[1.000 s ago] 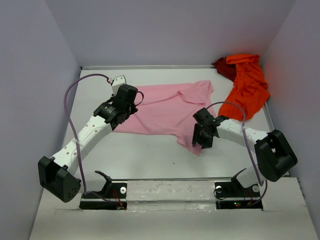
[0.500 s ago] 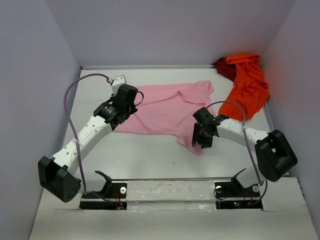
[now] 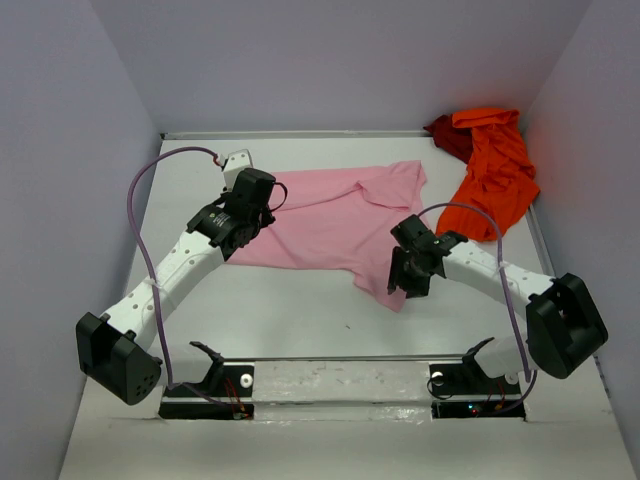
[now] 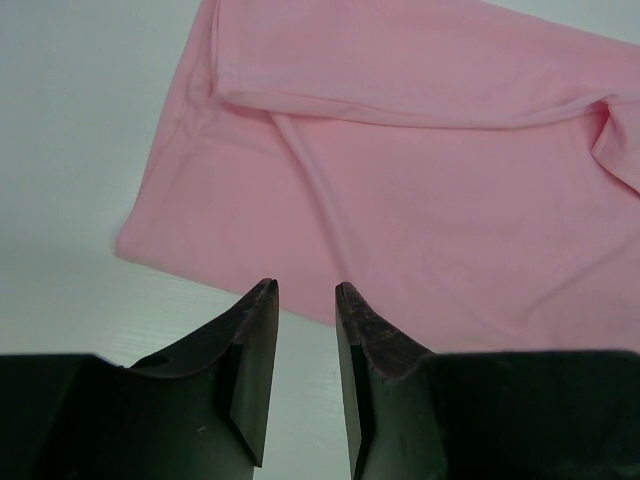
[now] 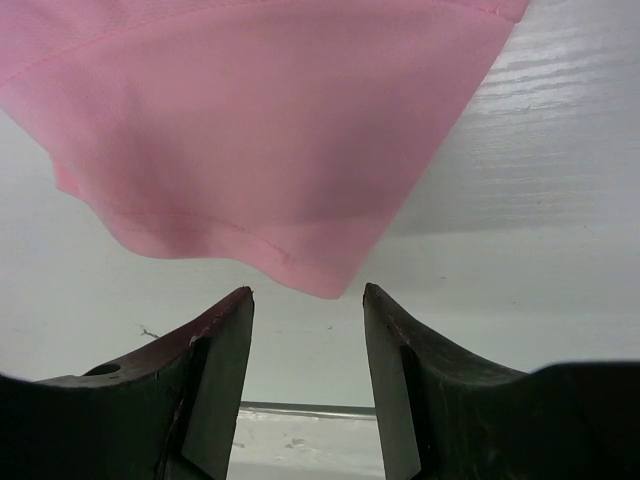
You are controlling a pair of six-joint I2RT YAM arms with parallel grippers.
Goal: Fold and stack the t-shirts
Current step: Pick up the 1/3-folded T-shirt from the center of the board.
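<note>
While the pink shirt [image 3: 335, 220] lies spread in the middle of the table [image 3: 290, 310], not yet folded, the step in hand is judged to be the taking hold of its near edge for a first fold. The left gripper [image 4: 305, 288] is held at the shirt's near-left hem, its jaws parted by a narrow gap with nothing caught between them; the hem is seen just ahead of the fingertips, and a long crease is seen running up the cloth beyond. The right gripper [image 5: 308, 292] is set at the near-right corner, its jaws spread wider, and the rounded corner of cloth is seen just ahead of the gap, not clamped. Whether that corner is raised off the table or lying flat cannot be told from the wrist view. An orange shirt [image 3: 495, 175] is heaped in the far right corner, well apart from the pink one, with a dark red garment [image 3: 447, 135] just behind it; neither is touched. No stack is begun, so the task is judged to be near its start. For the next move, each gripper would need to be brought onto the hem, with one jaw slid under the cloth, and closed on a single layer. Both corners could then be lifted and carried together toward the far edge. An uneven lift would be likely to drag or bunch the thin cloth.
</note>
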